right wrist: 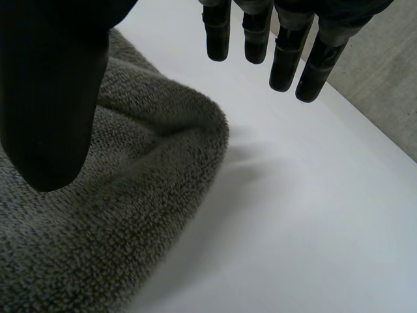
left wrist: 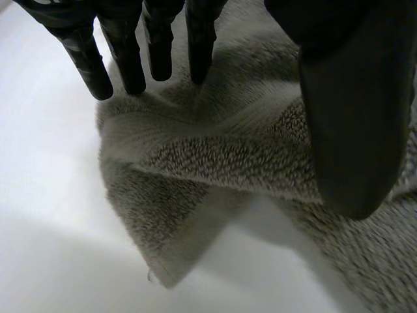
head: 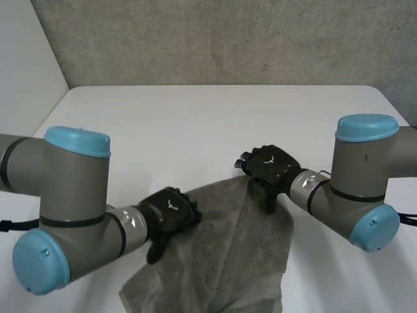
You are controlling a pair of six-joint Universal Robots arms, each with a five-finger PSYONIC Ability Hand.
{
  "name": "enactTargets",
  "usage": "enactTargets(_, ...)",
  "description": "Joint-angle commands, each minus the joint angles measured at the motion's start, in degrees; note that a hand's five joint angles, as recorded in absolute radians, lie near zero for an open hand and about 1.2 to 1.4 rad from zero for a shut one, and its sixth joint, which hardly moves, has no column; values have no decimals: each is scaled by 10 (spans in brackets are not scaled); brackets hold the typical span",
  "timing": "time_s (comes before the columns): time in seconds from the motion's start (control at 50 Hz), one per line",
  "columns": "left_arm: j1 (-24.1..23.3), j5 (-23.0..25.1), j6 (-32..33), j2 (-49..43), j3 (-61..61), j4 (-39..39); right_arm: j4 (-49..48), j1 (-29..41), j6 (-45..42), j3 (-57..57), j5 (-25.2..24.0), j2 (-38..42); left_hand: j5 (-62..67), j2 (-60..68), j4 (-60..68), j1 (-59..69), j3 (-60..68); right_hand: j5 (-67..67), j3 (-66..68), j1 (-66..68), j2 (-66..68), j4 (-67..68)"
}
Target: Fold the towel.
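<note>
Left hand [head: 171, 210]: opened, straight fingertips laid on the towel [head: 228, 261] edge, lower left
Right hand [head: 268, 166]: released, nothing grasped, thumb held over the towel corner, right of centre
Towel: crumpled on the table [head: 195, 124], lower middle

A white table [head: 215, 124] with rounded far corners stands before a rough grey wall [head: 228, 39]; a pale wall [head: 26, 59] adjoins at left.

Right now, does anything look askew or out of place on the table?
The towel is rumpled, not flat: ridges bunch by the left hand, and its far corner humps up beside the right hand.
</note>
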Motion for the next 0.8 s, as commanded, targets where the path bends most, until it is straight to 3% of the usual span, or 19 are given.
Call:
enactTargets(0.02, 0, -1, 15, 29, -59, 8, 2, -4, -2, 4, 7, -12, -18, -29, -36, -46, -35, -33, -35, -36, -38, -50)
enactTargets(0.26, 8, -1, 11, 62, -110, 39, 115, -19, -13, 74, -8, -140, -23, -34, -41, -51, -40, -33, -35, -36, -38, -50)
enactTargets(0.42, 8, -2, 8, 76, -120, 57, 121, -27, -97, 162, -22, -179, -17, -28, -35, -44, -33, -33, -35, -36, -38, -50)
enactTargets(0.58, 9, -5, -1, 79, -120, 69, 116, -26, -104, 218, -25, -207, 39, 28, 21, 11, 22, -33, -35, -36, -38, -50)
enactTargets(0.68, 9, -5, -2, 78, -121, 70, 97, -27, -102, 250, -46, -222, 231, 220, 213, 203, 214, 10, 8, 7, 4, -7)
enactTargets(0.72, 10, -5, -8, 78, -120, 76, 92, -27, -101, 260, -59, -228, 403, 392, 385, 375, 386, 40, 38, 37, 35, 23)
enactTargets(0.8, 9, -5, -21, 77, -119, 81, 87, -27, -101, 287, -97, -245, 509, 499, 492, 482, 493, 129, 127, 126, 124, 112)
